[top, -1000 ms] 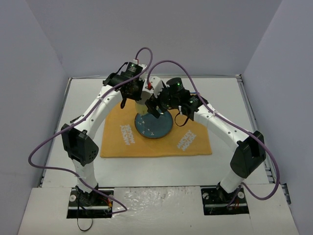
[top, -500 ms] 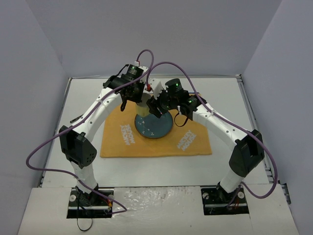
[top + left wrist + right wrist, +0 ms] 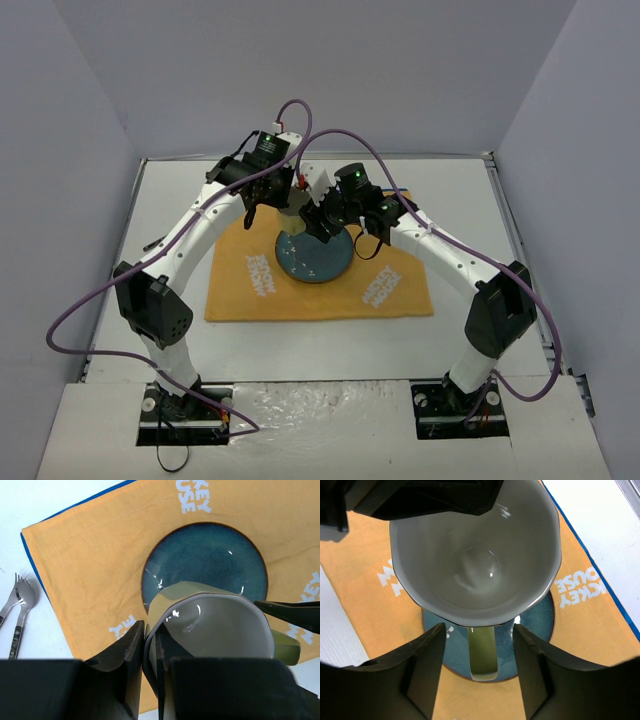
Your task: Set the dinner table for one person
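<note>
Fingers of the left gripper [image 3: 150, 637] are clenched on the wall of a mug [image 3: 215, 625], one inside the rim and one outside, at about 9 o'clock on the cup as its own wrist camera sees it. The mug is pale grey inside and olive green outside, and it hangs mouth-up above a dark blue plate [image 3: 205, 560]. From the opposite side the right gripper [image 3: 479, 630] has its jaws parted, one finger on either side of the mug's green handle [image 3: 482, 652], with a gap showing between each finger and the handle, so it grips nothing. From overhead, the two wrists meet over the 12 o'clock edge of the plate. The plate lies in the middle of an orange-yellow placemat [image 3: 90, 555] with white lettering and a blue border. A fork [image 3: 11, 599] and a spoon [image 3: 24, 600] lie side by side off the placemat's 9 o'clock edge. Under it all spreads the white dinner table [image 3: 460, 200], the arm bases at its 6 o'clock edge.
</note>
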### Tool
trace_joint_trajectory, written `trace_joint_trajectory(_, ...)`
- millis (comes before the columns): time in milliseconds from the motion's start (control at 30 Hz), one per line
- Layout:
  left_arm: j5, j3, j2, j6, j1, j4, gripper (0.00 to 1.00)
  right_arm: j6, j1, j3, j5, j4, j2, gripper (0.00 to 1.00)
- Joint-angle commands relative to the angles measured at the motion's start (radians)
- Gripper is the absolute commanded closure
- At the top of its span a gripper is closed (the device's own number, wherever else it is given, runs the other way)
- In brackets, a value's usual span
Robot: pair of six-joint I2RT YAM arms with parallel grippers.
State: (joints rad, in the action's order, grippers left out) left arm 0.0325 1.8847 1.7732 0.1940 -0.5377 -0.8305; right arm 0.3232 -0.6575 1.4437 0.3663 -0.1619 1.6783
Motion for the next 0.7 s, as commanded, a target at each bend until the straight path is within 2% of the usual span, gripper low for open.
trace_joint_trajectory(0, -0.021, 0.024, -0.101, 0.011, -0.008, 0.109, 1.0, 0.007, -0.008, 0.012, -0.009, 0.028, -0.031, 0.51)
trace_joint_trajectory(300, -0.051, 0.0, -0.104, 0.009, -0.008, 0.121, 1.0, 0.006, -0.009, 0.019, -0.019, 0.03, -0.038, 0.62)
trace_joint_trajectory(433, -0.062, -0.012, -0.11, 0.011, -0.008, 0.127, 1.0, 0.007, -0.008, 0.023, -0.034, 0.029, -0.042, 0.73)
trace_joint_trajectory(600, -0.06, -0.012, -0.114, 0.004, -0.008, 0.132, 1.0, 0.004, -0.01, 0.014, -0.051, 0.028, -0.041, 0.99)
trace_joint_trajectory(667, -0.046, -0.014, -0.112, 0.003, -0.008, 0.128, 0.95, 0.004, -0.008, 0.014, -0.058, 0.029, -0.044, 1.0)
